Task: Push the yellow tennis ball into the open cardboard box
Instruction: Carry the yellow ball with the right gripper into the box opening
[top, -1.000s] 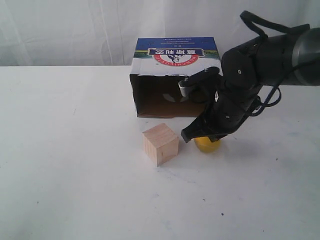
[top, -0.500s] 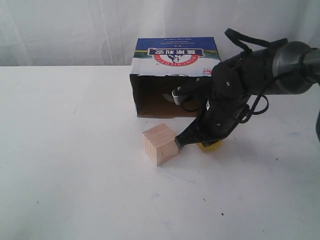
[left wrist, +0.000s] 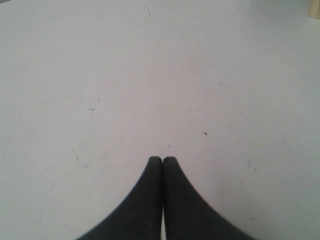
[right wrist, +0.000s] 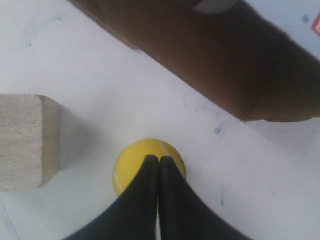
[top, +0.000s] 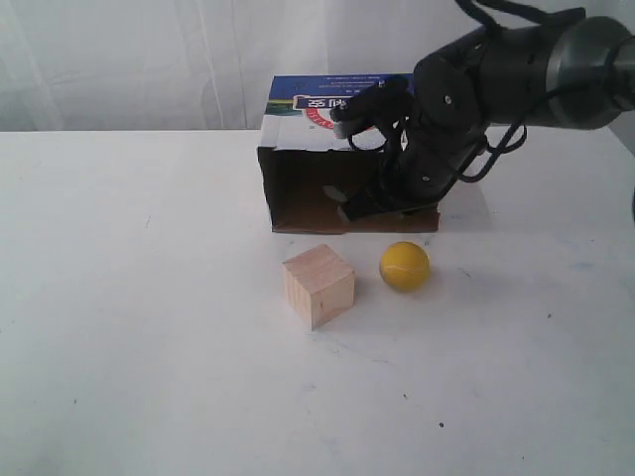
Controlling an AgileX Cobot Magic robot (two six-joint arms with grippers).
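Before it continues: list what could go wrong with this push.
The shut right gripper hangs raised near the mouth of the open cardboard box; lowering on that side of the yellow tennis ball could push it away. The wooden cube sits close beside the ball and may get knocked or deflect it.

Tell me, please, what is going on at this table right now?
A two-armed robot is working on getting the yellow tennis ball into the open cardboard box. The ball is not yet inside: it sits on the white table just in front of the box's opening, beside a wooden cube. The right claw is shut and raised near the opening, apart from the ball. The left claw is shut over bare table.
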